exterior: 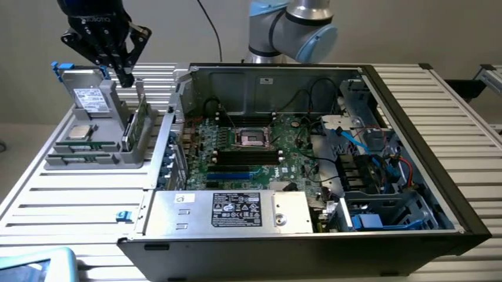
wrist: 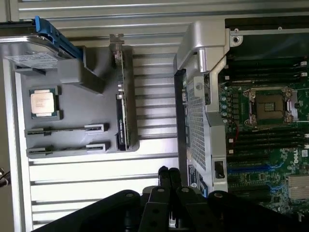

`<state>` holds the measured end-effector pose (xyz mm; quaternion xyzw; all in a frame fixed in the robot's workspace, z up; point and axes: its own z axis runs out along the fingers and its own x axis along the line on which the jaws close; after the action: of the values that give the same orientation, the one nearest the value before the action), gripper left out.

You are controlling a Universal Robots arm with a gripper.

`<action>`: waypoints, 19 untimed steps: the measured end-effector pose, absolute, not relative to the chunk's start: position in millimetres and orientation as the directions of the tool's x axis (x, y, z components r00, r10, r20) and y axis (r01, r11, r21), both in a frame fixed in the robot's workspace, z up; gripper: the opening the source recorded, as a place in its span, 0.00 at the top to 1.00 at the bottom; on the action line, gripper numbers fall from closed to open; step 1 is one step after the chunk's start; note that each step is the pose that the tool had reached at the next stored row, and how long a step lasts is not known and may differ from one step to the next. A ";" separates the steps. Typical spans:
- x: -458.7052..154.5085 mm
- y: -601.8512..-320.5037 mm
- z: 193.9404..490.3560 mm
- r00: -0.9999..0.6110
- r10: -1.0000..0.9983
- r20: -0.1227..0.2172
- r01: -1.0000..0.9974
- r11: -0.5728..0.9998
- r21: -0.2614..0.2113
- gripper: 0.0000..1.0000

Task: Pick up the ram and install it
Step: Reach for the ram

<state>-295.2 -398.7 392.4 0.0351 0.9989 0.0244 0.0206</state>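
Note:
Two ram sticks stand on edge in slots of a grey holder (exterior: 94, 160), seen as thin green strips (exterior: 79, 146); in the wrist view the nearer stick (wrist: 58, 130) is a dark line. My gripper (exterior: 124, 78) hangs over the gap between the holder and the computer case, well above the ram. Its black fingers (wrist: 164, 181) are shut with nothing between them. The open computer case (exterior: 408, 117) lies to the exterior view's right, and black memory slots (exterior: 247, 155) sit on its green motherboard below the processor socket (exterior: 253, 137).
The holder also carries a boxy drive with a white label (exterior: 90, 97), a silver-topped processor chip (exterior: 79, 130) and a green card standing on edge (exterior: 137, 126). A silver power supply (exterior: 227, 210) fills the case's near side. Cables and a drive cage (exterior: 377, 170) crowd its right.

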 end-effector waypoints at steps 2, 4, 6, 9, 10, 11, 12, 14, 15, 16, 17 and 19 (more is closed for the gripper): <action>-304.6 -398.7 392.1 -0.997 0.071 -0.041 0.069 0.996 0.050 0.89; -313.6 -398.7 391.7 -0.997 0.071 -0.043 0.069 0.996 0.050 0.89; -322.6 -398.7 391.2 -0.996 0.071 -0.045 0.069 0.996 0.051 0.89; -336.4 -398.0 390.1 -0.996 0.071 -0.047 0.069 0.996 0.051 0.89; -341.0 -397.5 389.6 -0.996 0.071 -0.047 0.069 0.996 0.051 0.89; -345.5 -397.0 389.1 -0.996 0.071 -0.047 0.069 0.996 0.051 0.89; -350.0 -396.5 388.5 -0.996 0.071 -0.048 0.069 0.996 0.051 0.89; -359.0 -394.8 387.3 -0.996 0.071 -0.049 0.069 0.996 0.051 0.89; -363.0 -393.2 386.5 -0.996 0.071 -0.049 0.069 0.996 0.051 0.89; -366.5 -390.6 385.4 -0.996 0.071 -0.049 0.069 0.996 0.051 0.89; -369.5 -387.8 384.6 -0.996 0.071 -0.049 0.069 0.996 0.051 0.89; -375.3 -381.8 382.9 -0.996 0.071 -0.049 0.069 0.996 0.051 0.89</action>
<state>-375.3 -381.8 382.9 0.0351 0.9988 0.0246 0.0254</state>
